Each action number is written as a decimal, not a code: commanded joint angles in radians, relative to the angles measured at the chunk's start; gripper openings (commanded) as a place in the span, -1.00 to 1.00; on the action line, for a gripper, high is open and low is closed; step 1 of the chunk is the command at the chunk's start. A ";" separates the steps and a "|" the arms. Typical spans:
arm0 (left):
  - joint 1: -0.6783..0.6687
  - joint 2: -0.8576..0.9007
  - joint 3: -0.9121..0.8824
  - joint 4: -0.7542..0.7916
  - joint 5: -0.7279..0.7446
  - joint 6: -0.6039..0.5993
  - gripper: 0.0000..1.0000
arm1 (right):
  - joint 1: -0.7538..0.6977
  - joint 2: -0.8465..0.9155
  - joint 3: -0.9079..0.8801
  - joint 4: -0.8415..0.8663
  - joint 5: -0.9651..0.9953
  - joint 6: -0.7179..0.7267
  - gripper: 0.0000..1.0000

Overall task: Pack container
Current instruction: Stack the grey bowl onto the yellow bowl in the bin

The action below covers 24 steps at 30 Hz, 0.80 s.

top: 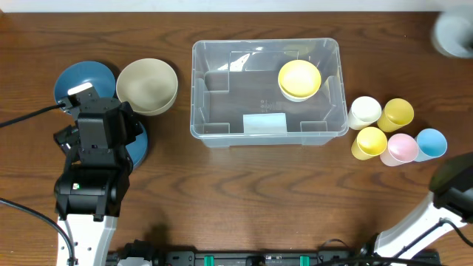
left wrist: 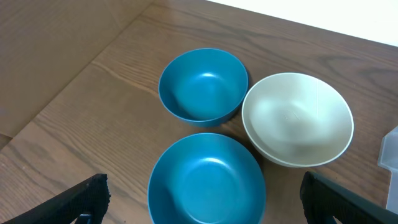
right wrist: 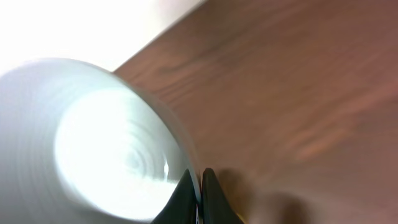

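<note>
The clear plastic container point(top: 214, 111) stands at the table's middle with a yellow bowl point(top: 299, 79) inside at its back right and a pale label point(top: 264, 123) on its front wall. My left gripper point(left wrist: 205, 193) is open above a blue bowl point(left wrist: 206, 183), its arm point(top: 103, 129) left of the container. A second blue bowl point(left wrist: 203, 84) and a beige bowl point(left wrist: 297, 118) lie just beyond. My right gripper point(right wrist: 200, 180) is shut on the rim of a pale grey bowl point(right wrist: 93, 137), which shows blurred at the far right corner in the overhead view point(top: 452, 33).
Several cups stand right of the container: white point(top: 364, 112), yellow point(top: 397, 113), another yellow point(top: 369, 142), pink point(top: 401, 148) and light blue point(top: 431, 143). The right arm's base point(top: 451, 192) is at the front right. Cables run along the left edge.
</note>
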<state>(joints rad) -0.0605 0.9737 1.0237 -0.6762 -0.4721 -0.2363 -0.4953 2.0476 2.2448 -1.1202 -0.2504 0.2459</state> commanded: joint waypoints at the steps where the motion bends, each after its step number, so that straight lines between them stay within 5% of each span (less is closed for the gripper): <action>1: 0.005 0.001 0.022 0.000 -0.019 -0.009 0.96 | 0.144 -0.022 0.037 -0.046 -0.101 -0.042 -0.97; 13: 0.005 0.001 0.022 0.000 -0.019 -0.009 0.96 | 0.584 -0.016 -0.009 -0.105 0.154 -0.087 -0.97; 24: 0.005 0.001 0.022 0.000 -0.019 -0.009 0.96 | 0.645 -0.016 -0.300 0.076 0.266 -0.030 -0.97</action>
<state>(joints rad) -0.0605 0.9733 1.0237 -0.6758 -0.4721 -0.2363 0.1612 2.0438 1.9965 -1.0710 -0.0284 0.1947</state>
